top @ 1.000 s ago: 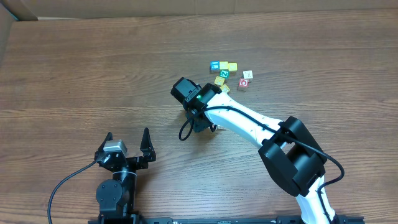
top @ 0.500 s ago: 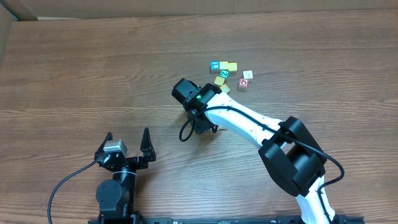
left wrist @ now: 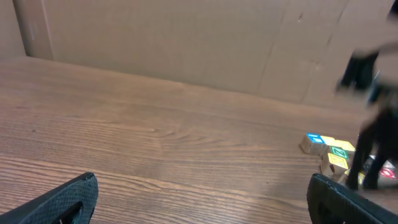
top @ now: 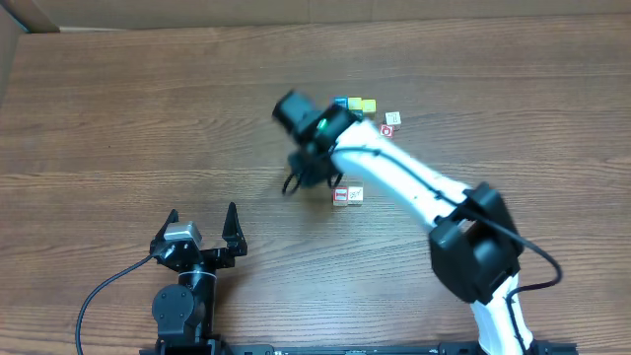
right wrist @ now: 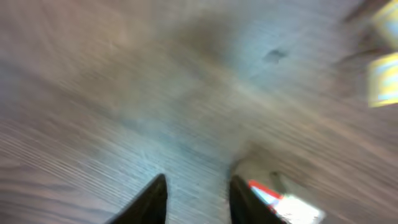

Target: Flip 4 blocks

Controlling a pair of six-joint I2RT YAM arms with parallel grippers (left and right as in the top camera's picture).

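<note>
Nearest, the left gripper stands wide open and empty by the near edge of the tabletop. Around the tabletop's middle two blocks lie touching, and the right gripper hangs just beside them, jaws a little apart on nothing, though blurred. Toward the far edge two more blocks sit near the coloured cubes; all look light, rigid and smooth, best pinched across opposite flat faces
</note>
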